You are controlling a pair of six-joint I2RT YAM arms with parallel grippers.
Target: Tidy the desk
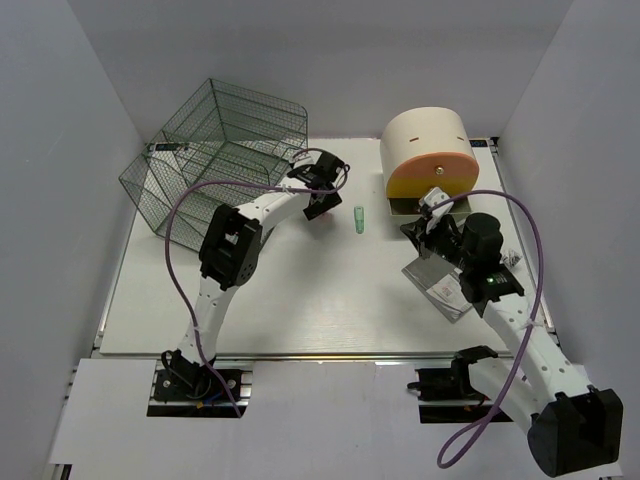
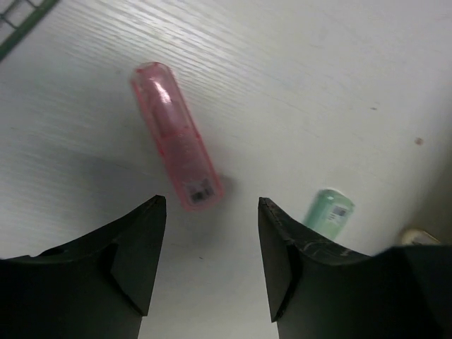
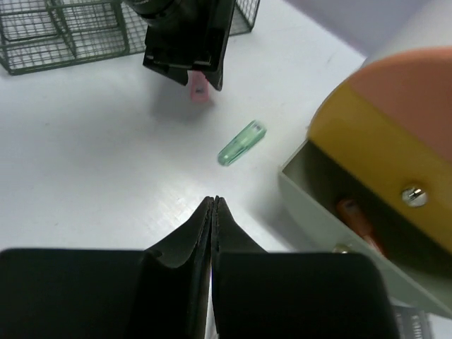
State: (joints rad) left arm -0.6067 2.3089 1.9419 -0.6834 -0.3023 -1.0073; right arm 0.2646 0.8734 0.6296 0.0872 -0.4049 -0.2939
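Right gripper pressed shut over desk, green tube ahead, pink tube under left gripper, open drawer holding orange item

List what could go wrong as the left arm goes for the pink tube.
1. The pink tube lies at a slant, mostly beyond the open left jaws; closing now could catch only its labelled end and flick it away.
2. The green tube lies close beside one finger; a descent could knock it rolling across the desk.
3. The wire-mesh basket stands right by the left arm; a lift could snag it.
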